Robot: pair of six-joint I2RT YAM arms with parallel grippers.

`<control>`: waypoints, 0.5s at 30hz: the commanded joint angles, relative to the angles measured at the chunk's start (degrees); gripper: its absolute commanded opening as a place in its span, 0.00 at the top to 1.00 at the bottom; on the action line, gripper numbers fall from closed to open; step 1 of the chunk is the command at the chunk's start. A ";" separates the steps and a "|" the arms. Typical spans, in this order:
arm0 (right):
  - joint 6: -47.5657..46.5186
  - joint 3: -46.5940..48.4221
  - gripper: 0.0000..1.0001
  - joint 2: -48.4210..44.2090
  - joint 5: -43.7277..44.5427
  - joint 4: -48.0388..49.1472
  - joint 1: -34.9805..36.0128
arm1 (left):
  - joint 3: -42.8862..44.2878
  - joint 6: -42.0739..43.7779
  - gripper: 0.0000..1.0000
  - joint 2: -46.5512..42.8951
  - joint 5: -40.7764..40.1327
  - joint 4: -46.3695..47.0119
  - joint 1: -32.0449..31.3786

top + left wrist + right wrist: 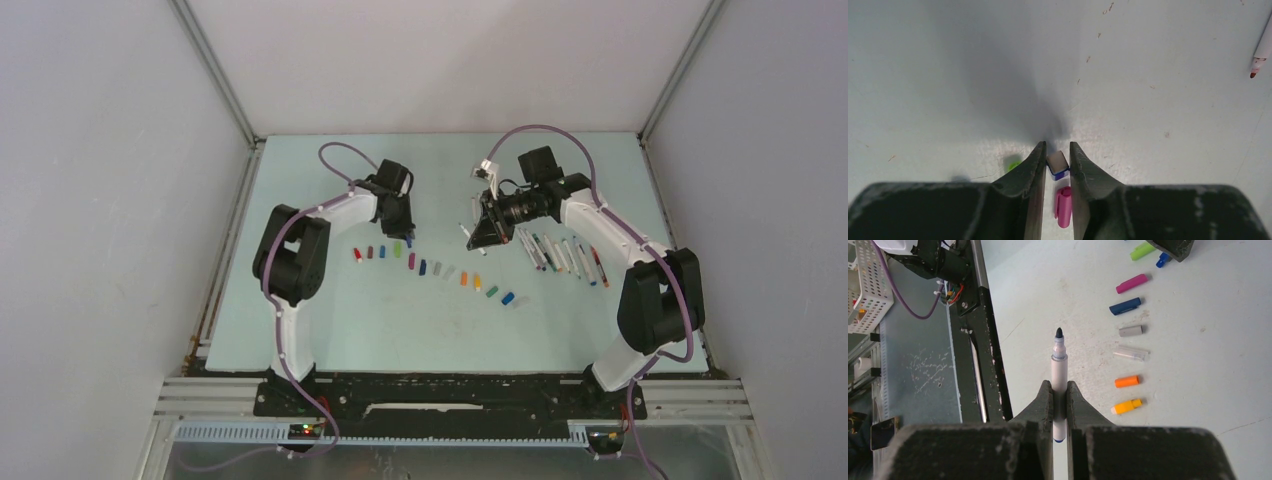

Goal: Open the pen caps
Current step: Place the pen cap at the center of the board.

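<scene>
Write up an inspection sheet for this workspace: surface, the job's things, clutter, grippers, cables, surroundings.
Surface: pale table, scuffed and speckled in the wrist views.
Job's things: loose caps in a curved row mid-table; pens lying side by side to the right of that row.
Clutter: nothing seen.
Grippers: left gripper slightly open and letting go of a blue cap, with a pink cap lying below it; right gripper shut on an uncapped pen, dark tip pointing away from the wrist.
Cables: a purple cable loops along each arm.
Surroundings: plain enclosure walls; a wire basket beyond the table edge.
</scene>
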 commanded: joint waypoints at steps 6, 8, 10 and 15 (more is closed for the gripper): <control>-0.81 0.39 1.00 0.38 -2.16 -0.20 -0.68 | 4.32 1.65 0.71 0.56 -1.61 -1.17 -0.23; -0.81 0.35 1.00 0.40 -2.18 -0.16 -0.73 | 4.61 1.64 0.69 0.44 -1.76 -1.47 -0.25; -0.79 0.35 1.00 0.40 -2.16 -0.27 -0.82 | 4.93 1.72 0.68 0.17 -2.08 -1.68 -0.23; -0.80 0.35 1.00 0.35 -1.82 -0.17 -1.23 | 5.04 1.95 0.68 -2.63 -3.78 -2.23 -0.24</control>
